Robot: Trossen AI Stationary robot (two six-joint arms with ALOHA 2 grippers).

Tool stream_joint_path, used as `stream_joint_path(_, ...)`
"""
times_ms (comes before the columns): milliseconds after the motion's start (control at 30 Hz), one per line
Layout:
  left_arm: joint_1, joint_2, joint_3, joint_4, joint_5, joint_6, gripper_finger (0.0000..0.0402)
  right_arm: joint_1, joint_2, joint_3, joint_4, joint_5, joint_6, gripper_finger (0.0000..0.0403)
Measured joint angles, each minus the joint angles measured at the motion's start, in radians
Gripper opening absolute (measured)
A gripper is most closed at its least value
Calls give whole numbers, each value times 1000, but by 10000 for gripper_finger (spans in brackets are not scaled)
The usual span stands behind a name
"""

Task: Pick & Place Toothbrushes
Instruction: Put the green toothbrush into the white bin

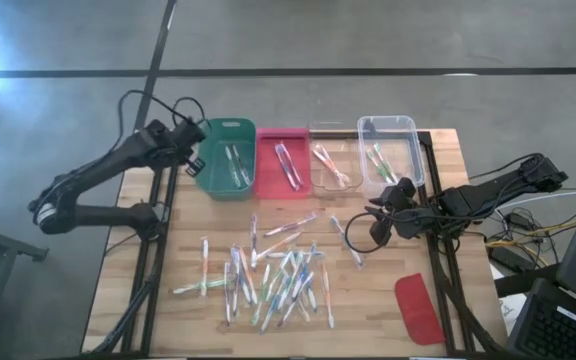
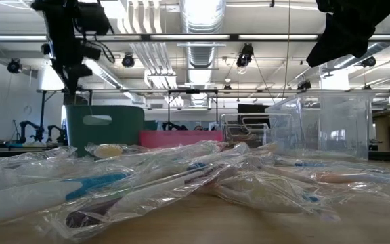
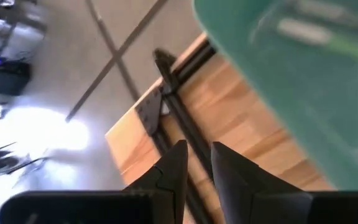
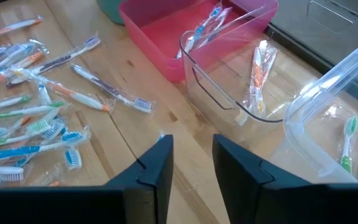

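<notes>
Past my dark fingers I see a pale wooden table strewn with white toothbrushes accented blue, green and orange, beside a teal bin, a pink bin, two clear bins, and a red lid.

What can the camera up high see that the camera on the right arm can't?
Only the high view shows the left gripper by the green bin, the red lid near the table's front right corner, and the whole pile of toothbrushes.

Only the right wrist view shows, close up, the right gripper with its fingers parted and nothing between them, and the orange toothbrushes in the clear bin.

Both show the pink bin, loose toothbrushes on the wood, and the green toothbrushes in the far clear bin.
</notes>
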Motion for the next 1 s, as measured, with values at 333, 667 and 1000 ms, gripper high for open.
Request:
stream_joint_path(333, -109, -199, -20, 233, 522, -8, 78, 0, 0, 0, 34, 0, 0, 137)
stream_joint_path(667, -408, -331, -222, 742, 559, -53, 78, 0, 0, 0, 97, 0, 0, 158)
stream_joint_path(1000, -682, -354, -472, 1219, 559, -30, 78, 0, 1, 0, 108, 0, -14, 178)
